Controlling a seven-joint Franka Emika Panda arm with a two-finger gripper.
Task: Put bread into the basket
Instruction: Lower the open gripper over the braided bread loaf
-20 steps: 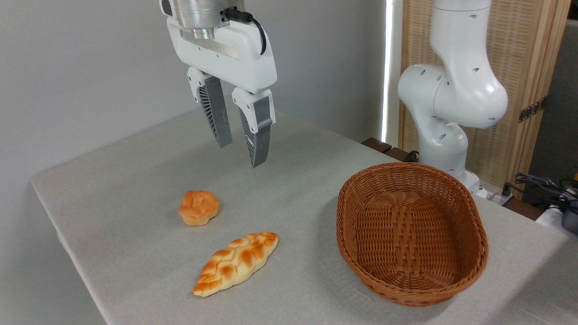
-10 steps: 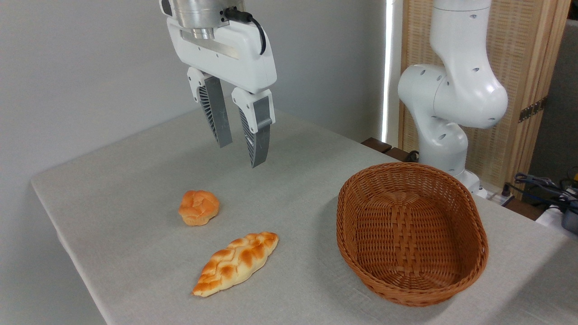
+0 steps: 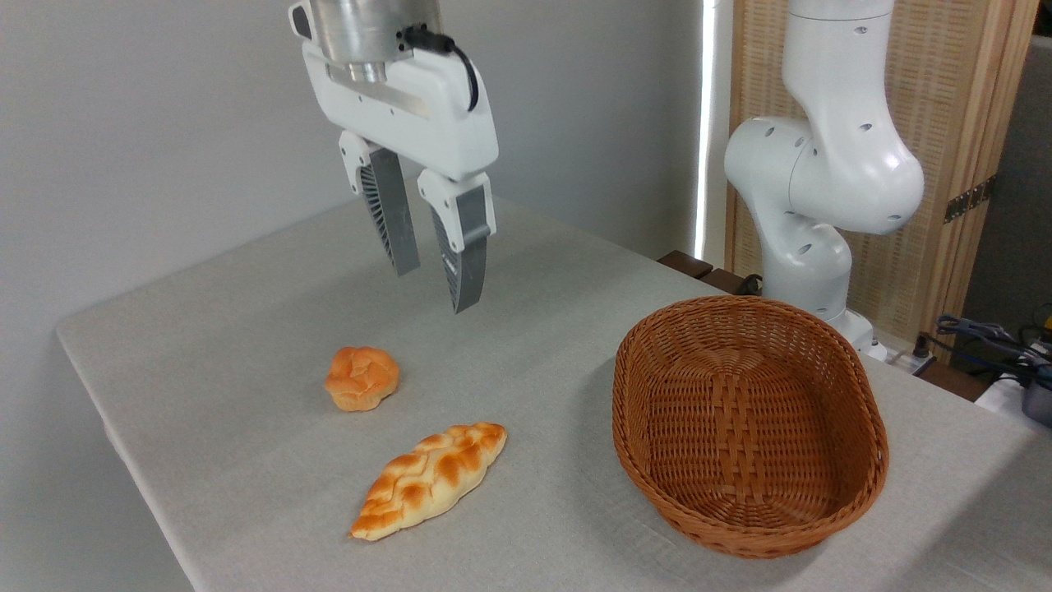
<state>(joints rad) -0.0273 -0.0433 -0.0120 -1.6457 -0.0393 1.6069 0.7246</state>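
Grey cloth covers the tabletop point(image 3: 246, 329) in front of you, with a plain wall behind it and a slatted wooden screen at the back right.

From the fixed camera, your gripper point(image 3: 433, 289) hangs high above the tabletop, jaws spread fully and holding nothing. It sits up and behind the small knotted bun point(image 3: 362, 377), well apart from everything below.

The braided loaf point(image 3: 430, 479) lies flat on the cloth near the front edge, left of the wicker basket point(image 3: 863, 411) and not touching it. The basket is empty, so the task looks barely begun.

Bring the jaws forward and down over the middle of the loaf, passing the bun. Turn the wrist so the jaws close across the loaf's width, where it is thickest.

The loaf's long axis runs diagonally: one tapered end points to the front left, the other to the back right, toward the basket.
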